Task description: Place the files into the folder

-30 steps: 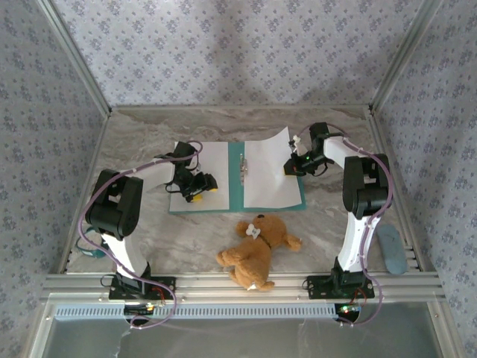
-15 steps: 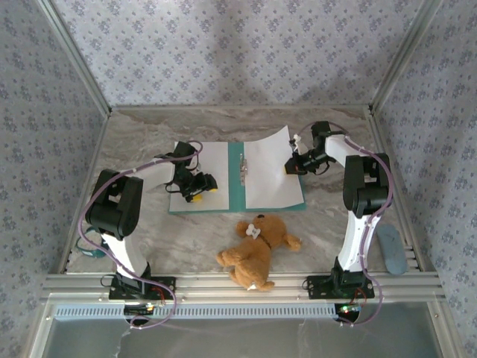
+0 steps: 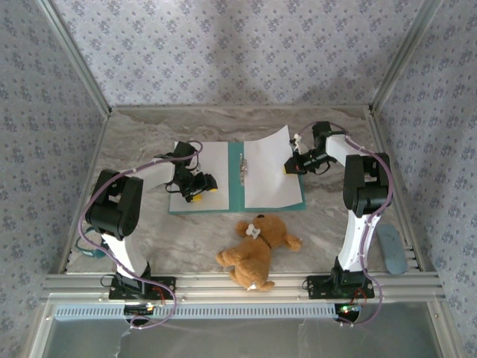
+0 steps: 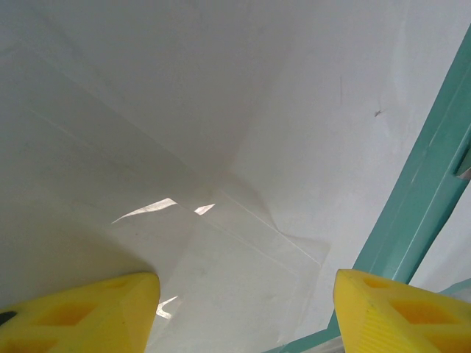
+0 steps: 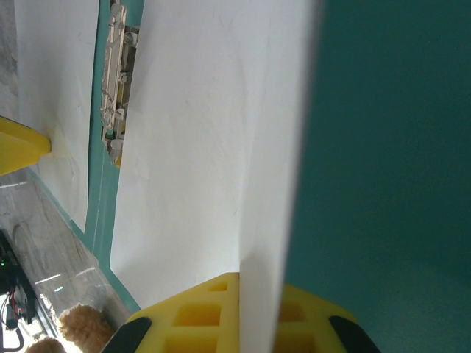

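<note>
The teal folder (image 3: 236,179) lies open in the middle of the table, its metal clip (image 5: 116,81) at the spine. A white file (image 3: 212,160) covers its left half and a second white file (image 3: 264,175) its right half, with the far right corner curled up. My left gripper (image 3: 197,190) hovers open just above the left file (image 4: 221,110), its yellow fingertips (image 4: 81,309) wide apart beside the teal spine (image 4: 423,191). My right gripper (image 3: 288,168) is shut on the right file's right edge (image 5: 265,220), which stands lifted off the teal cover (image 5: 390,147).
A brown teddy bear (image 3: 257,250) lies near the front of the table, just before the folder. A grey-blue oblong object (image 3: 391,250) rests by the right rail. Patterned walls close in the back and both sides.
My right gripper has held still with the sheet's edge in it. The left arm has not moved.
</note>
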Robot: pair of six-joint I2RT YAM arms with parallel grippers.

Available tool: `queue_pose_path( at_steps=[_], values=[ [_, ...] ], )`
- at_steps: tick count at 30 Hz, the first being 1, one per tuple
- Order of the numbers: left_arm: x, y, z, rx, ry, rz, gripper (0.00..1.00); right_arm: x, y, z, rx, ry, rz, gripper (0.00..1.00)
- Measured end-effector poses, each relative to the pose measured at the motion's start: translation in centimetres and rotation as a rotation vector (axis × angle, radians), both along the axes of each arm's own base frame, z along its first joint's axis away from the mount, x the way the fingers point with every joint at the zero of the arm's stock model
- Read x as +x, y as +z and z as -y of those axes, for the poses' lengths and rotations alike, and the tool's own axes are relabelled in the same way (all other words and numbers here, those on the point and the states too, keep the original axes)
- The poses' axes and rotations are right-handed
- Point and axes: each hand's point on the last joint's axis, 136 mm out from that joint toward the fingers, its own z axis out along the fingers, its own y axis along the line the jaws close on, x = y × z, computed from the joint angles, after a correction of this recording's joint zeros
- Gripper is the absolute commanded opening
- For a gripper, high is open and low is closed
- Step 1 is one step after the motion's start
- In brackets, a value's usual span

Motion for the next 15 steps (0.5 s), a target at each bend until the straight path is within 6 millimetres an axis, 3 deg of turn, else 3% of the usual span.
queue_pose_path(
  at_steps=[15],
  values=[
    [-0.03, 0.04, -0.23, 0.004, 0.002, -0.007, 0.66, -0.05, -0.04, 0.08, 0.024, 0.023, 0.000, 0.00]
  ],
)
